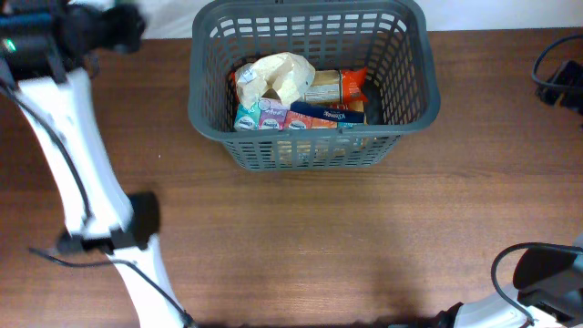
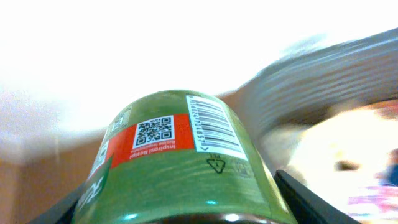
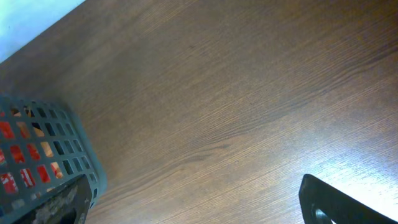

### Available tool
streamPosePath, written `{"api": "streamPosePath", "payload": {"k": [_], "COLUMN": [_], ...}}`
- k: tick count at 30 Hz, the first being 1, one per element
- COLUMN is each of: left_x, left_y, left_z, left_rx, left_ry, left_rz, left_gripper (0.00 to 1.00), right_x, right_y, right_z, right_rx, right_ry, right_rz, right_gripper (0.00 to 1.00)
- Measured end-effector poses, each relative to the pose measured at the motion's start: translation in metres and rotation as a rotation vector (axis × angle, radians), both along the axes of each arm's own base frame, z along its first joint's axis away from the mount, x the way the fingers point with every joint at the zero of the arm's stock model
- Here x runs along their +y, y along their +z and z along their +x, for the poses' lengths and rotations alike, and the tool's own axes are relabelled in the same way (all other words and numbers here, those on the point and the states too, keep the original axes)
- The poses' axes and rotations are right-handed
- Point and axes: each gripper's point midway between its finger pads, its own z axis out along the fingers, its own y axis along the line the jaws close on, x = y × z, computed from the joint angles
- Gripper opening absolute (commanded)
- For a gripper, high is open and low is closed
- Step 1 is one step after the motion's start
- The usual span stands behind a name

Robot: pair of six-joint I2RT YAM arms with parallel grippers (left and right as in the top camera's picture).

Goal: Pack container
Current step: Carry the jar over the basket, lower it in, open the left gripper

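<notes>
The dark grey slotted basket (image 1: 314, 137) stands at the back middle of the table. It holds several groceries: a cream bag (image 1: 284, 75), an orange packet (image 1: 351, 87), a blue packet (image 1: 328, 113) and pink-and-teal cartons (image 1: 264, 117). My left gripper (image 1: 114, 29) is at the back left, beside the basket. In the left wrist view it (image 2: 180, 216) is shut on a green can (image 2: 177, 168) with an orange label band, a QR code and a barcode. The basket's rim (image 2: 323, 74) is blurred to the right of the can. My right gripper (image 3: 199, 211) is open and empty above bare wood, with the basket (image 3: 37, 143) to its left.
The table is brown wood (image 1: 364, 237). The left arm's white link (image 1: 73, 164) runs along the left side. The right arm (image 1: 547, 273) sits at the front right corner. Black cables (image 1: 557, 77) lie at the right edge. A white wall borders the far edge.
</notes>
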Motion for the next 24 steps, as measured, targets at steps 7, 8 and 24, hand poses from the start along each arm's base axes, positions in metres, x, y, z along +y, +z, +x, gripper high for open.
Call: {"api": "streamPosePath", "payload": {"k": [7,8,24], "left_x": [-0.16,-0.171,-0.344], "left_y": [0.082,0.076,-0.218], "left_z": [-0.091,-0.092,-0.041], "left_rx": [-0.278,-0.274,0.263], "left_ry": [-0.558,-0.618,-1.119], "left_rz": [0.115,0.133,0.243], "left_gripper": [0.02,0.02,0.02], "right_x": [0.0,0.0,0.0], "right_y": [0.0,0.0,0.0], "right_z": [0.0,0.0,0.0], "right_rx": [0.0,0.0,0.0], "right_ry": [0.0,0.0,0.0], "right_rz": [0.0,0.0,0.0], "right_gripper": [0.99,0.99,0.99]}}
